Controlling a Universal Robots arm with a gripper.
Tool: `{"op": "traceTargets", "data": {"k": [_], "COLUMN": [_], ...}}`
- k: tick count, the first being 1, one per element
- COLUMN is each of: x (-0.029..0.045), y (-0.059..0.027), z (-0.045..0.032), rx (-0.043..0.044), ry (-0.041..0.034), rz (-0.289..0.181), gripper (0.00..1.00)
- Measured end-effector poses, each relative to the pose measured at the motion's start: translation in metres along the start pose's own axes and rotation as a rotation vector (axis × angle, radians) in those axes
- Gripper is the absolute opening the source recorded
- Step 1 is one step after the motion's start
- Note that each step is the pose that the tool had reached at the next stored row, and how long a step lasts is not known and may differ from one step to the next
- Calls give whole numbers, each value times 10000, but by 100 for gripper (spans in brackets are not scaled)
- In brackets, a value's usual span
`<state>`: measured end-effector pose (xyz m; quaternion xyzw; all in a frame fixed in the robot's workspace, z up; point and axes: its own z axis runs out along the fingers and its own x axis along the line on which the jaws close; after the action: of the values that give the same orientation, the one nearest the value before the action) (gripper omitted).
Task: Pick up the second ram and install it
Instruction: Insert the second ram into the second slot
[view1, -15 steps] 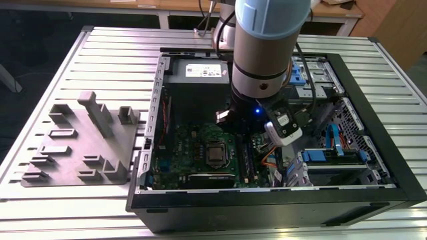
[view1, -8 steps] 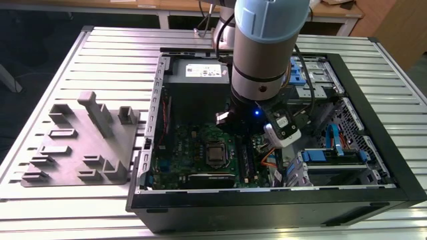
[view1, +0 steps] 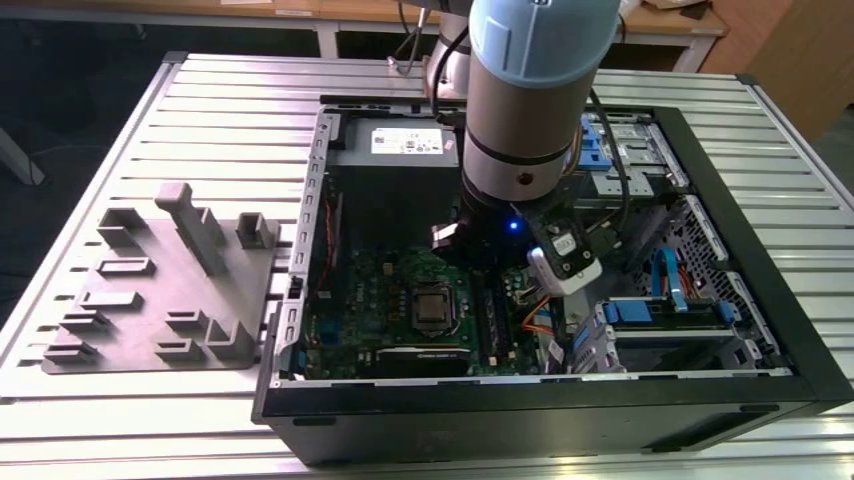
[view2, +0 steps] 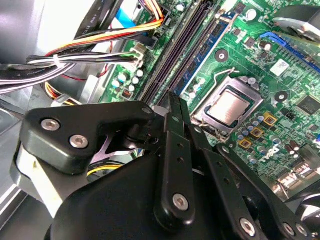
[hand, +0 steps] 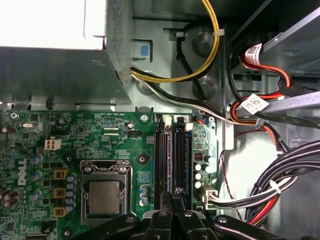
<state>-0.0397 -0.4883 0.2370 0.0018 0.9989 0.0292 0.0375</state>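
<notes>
The gripper (view2: 173, 102) has its jaws drawn together with no gap to see; whether a thin board is pinched between them I cannot tell. Its tip is at the memory stick in the slot nearer the CPU socket (hand: 105, 192). I cannot place the second ram surely: a blue-green memory stick (view2: 202, 55) stands on edge in the slot beside the socket. Such a stick is likely light, stiff and fragile, and best held by its flat faces at mid-length. Its long axis would run along the slots, near to far.

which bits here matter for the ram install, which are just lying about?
Job:
- gripper, shut, at the ram slots

Lying about:
- tray
- cables
- CPU socket
</notes>
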Motion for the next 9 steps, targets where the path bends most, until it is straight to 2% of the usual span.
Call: {"op": "traceTargets", "data": {"k": [9], "x": [3], "y": [-2], "z": [24], "rx": [5], "ry": [1], "rz": [-1], "gripper": [8]}}
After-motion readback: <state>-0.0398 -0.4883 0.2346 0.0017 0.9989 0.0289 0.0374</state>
